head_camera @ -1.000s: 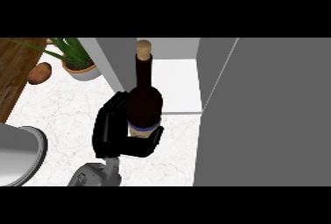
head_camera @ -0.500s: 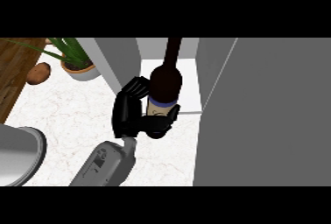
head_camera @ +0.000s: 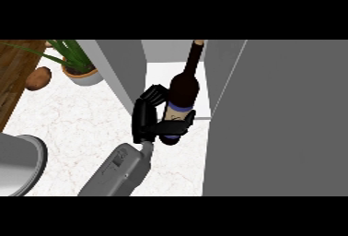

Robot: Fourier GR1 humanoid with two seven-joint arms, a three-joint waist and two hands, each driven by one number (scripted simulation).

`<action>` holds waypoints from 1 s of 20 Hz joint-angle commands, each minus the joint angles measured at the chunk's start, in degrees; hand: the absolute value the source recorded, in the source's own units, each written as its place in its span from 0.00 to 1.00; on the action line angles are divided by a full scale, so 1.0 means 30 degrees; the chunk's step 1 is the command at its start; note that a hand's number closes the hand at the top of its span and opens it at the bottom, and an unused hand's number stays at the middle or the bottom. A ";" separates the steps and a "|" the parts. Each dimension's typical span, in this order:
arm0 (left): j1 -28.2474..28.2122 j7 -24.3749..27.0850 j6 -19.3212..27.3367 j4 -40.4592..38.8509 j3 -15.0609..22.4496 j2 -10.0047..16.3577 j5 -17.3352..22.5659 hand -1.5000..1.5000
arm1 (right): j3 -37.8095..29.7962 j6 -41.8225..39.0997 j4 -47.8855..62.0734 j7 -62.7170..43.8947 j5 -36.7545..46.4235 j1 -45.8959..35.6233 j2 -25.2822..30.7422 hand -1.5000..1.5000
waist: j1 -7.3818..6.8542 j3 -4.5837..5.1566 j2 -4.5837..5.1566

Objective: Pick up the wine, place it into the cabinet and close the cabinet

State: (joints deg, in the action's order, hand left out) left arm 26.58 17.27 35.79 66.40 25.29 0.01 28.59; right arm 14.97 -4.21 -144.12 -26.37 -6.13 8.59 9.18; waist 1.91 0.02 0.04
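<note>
A grey, boxy forearm [head_camera: 117,174] (small darker panel on top) ends in a black hand [head_camera: 145,120].

The wine [head_camera: 182,90] is dark brown, almost black, with a blue band at the top of its label and a tan top at 12 o'clock. The hand [head_camera: 151,120] is black, and its forearm [head_camera: 117,171], toward 7 o'clock, is plain grey. The cabinet [head_camera: 285,120], filling 3 o'clock, is flat grey with no pattern. The counter [head_camera: 75,124] is white with faint pale-brown veining. At 10 o'clock the plant [head_camera: 68,51] has green leaves and a pale grey pot [head_camera: 86,77]. Beside it are a reddish-brown lump [head_camera: 38,78] and a brown board [head_camera: 15,78] streaked with wood grain. At 8 o'clock a round thing [head_camera: 19,161] is grey with a darker rim.
</note>
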 commanded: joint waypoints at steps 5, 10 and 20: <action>0.0589 0.3342 -0.1247 -0.3755 -0.0333 -0.0002 0.2592 1.00 | 0.0260 -0.0254 -0.3261 -0.0807 -0.1761 0.1436 -0.0176 0.00 | -0.0062 0.0010 0.0037; 0.1734 0.4593 -0.1704 -0.5796 -0.0142 -0.0003 0.5168 1.00 | 0.0213 -0.0451 -0.3597 -0.1079 -0.2023 0.1304 -0.0030 0.00 | 0.0178 0.0019 0.0088; 0.5471 0.4204 -0.2177 -0.9120 -0.1567 -0.0002 0.6369 1.00 | -0.1020 -0.1333 -0.2642 0.0944 -0.2698 0.2588 0.0067 0.00 | 0.0014 -0.0015 0.0054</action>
State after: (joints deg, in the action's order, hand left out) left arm 38.32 30.14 30.27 42.87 23.28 0.04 46.46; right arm 14.82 -6.78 -143.91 -22.61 -6.33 12.73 8.33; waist 2.17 0.05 0.26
